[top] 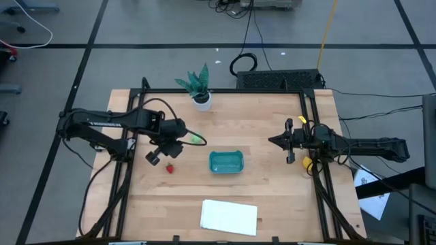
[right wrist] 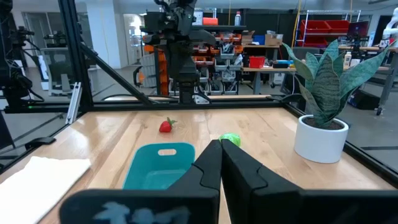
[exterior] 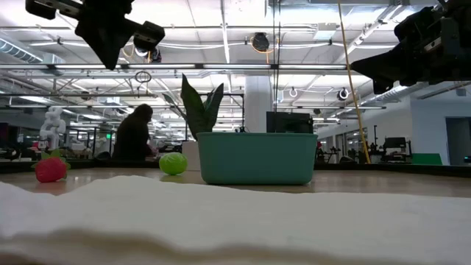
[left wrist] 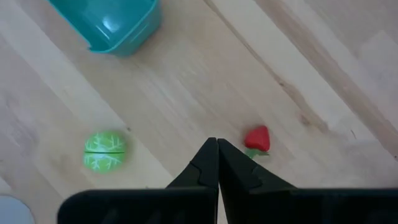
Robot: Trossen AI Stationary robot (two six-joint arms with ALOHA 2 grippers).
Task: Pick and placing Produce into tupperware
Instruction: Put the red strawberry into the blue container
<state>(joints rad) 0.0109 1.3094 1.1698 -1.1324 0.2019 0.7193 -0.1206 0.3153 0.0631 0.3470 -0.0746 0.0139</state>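
A red strawberry piece (top: 169, 168) (left wrist: 257, 138) lies on the wooden table left of the teal tupperware (top: 225, 162) (exterior: 256, 158). A round green piece (top: 197, 139) (left wrist: 104, 150) rests farther back, between them. Something small and yellow (top: 308, 164) shows by the right rail under the right arm. My left gripper (top: 170, 151) (left wrist: 217, 143) hangs shut above the table, pointing steeply down, its tips just beside and above the strawberry. My right gripper (top: 272, 141) (right wrist: 220, 144) is shut, held level above the table to the right of the tupperware.
A potted plant in a white pot (top: 201, 92) stands at the far edge. A flat white sheet (top: 229, 216) lies at the near edge in front of the tupperware. Black frame rails (top: 122, 170) run along both table sides. A person (exterior: 135, 136) sits in the room beyond.
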